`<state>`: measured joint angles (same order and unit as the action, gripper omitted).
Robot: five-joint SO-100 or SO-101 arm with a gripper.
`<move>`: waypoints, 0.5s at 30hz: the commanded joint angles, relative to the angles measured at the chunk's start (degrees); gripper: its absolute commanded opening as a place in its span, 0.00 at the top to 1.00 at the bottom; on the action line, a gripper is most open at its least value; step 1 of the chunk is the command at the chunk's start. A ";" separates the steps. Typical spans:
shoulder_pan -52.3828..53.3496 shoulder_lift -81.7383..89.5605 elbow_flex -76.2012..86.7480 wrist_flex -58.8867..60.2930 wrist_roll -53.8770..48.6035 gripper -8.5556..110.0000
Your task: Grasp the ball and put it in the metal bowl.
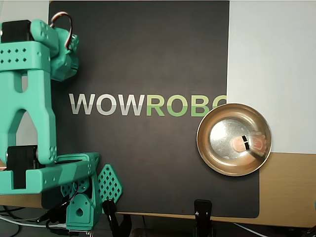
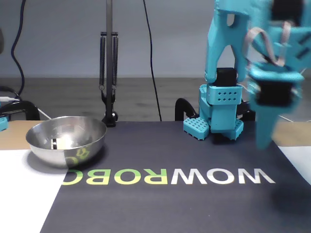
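The metal bowl [image 1: 212, 148] sits at the right edge of the black mat in the overhead view; in the fixed view the bowl [image 2: 82, 141] is at the left. Tan patches show on the bowl's shiny floor [image 1: 257, 143]; I cannot tell whether one is the ball or a reflection. No ball shows on the mat. My teal gripper [image 1: 65, 61] is folded at the top left in the overhead view, far from the bowl. In the fixed view the gripper [image 2: 265, 133] hangs blurred above the mat at the right, and how its jaws stand is not clear.
The black mat [image 1: 148, 59] bears the word WOWROBO. The arm's base [image 1: 79, 207] stands at the bottom left in the overhead view. Black clamps [image 1: 202, 212] grip the mat's near edge. A lamp stand [image 2: 109, 73] and cables rise behind the table.
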<state>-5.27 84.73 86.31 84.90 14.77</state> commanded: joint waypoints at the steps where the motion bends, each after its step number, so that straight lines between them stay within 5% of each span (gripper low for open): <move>1: -0.18 3.16 0.88 -1.85 0.44 0.93; 15: 2.46 21.27 17.23 -15.82 0.44 0.93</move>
<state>-3.87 100.02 100.81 71.46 15.03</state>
